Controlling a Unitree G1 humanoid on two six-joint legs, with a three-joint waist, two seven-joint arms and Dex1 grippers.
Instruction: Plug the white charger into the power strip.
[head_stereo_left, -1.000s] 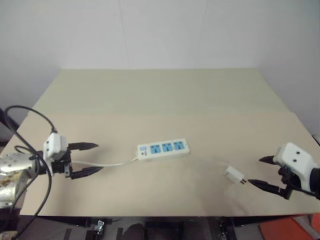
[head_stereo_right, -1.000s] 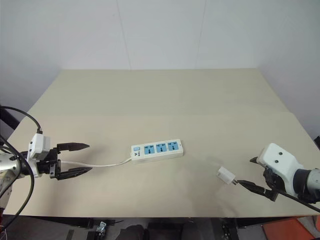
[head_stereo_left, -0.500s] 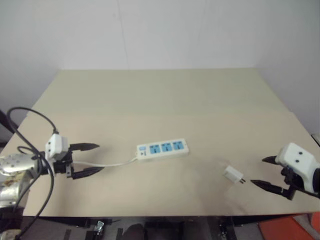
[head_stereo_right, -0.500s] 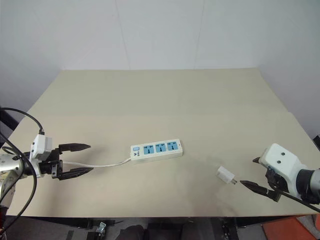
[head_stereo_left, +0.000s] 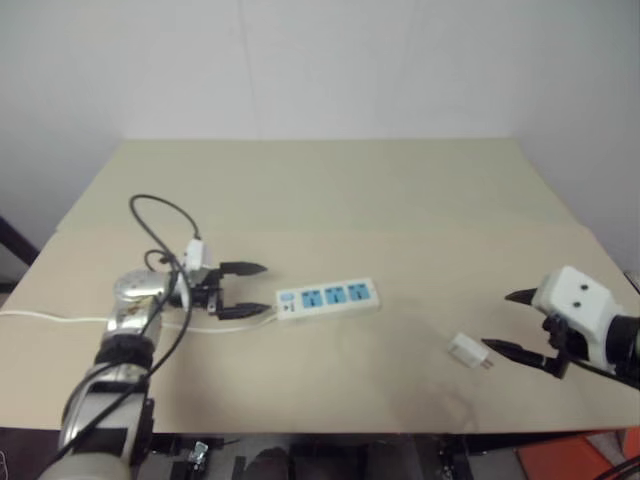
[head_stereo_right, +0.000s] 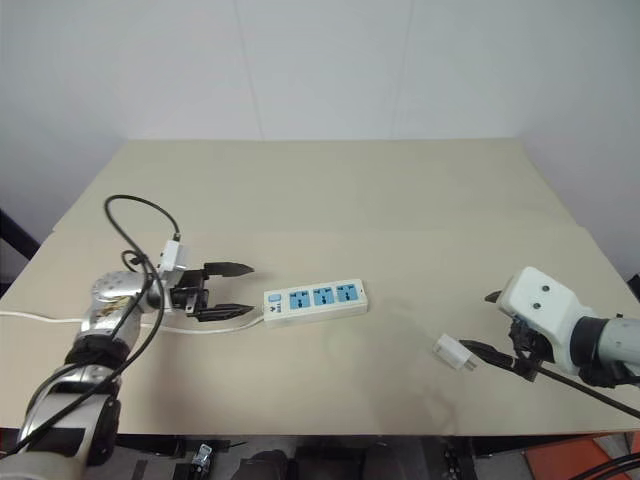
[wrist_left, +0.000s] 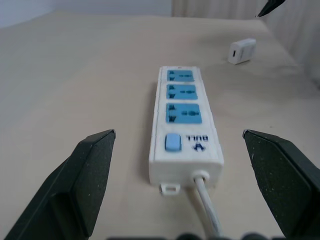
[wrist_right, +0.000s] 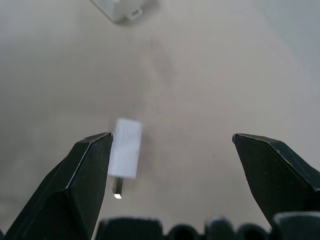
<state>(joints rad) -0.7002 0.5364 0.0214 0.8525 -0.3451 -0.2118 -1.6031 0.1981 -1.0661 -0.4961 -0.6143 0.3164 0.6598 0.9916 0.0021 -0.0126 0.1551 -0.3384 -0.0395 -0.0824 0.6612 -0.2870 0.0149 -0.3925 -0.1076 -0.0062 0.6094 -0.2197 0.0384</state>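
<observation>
- the power strip lies near the middle of the beige table, sockets up, its thin white cord trailing toward the robot's left.
- the left gripper, fingers spread and empty, sits just beside the strip's switch end, above the cord.
- the white charger lies on the table, well right of the strip.
- the right gripper, also spread wide, hangs just beside the charger, holding nothing.

A pale beige surface carries two separate things. The power strip lies flat near its middle, three blue sockets facing up, its long side running from 9 toward 3 o'clock, with a thin white cord trailing off toward 9 o'clock. The white charger lies well apart from it, toward 4 o'clock, prongs pointing toward 4 o'clock.
</observation>
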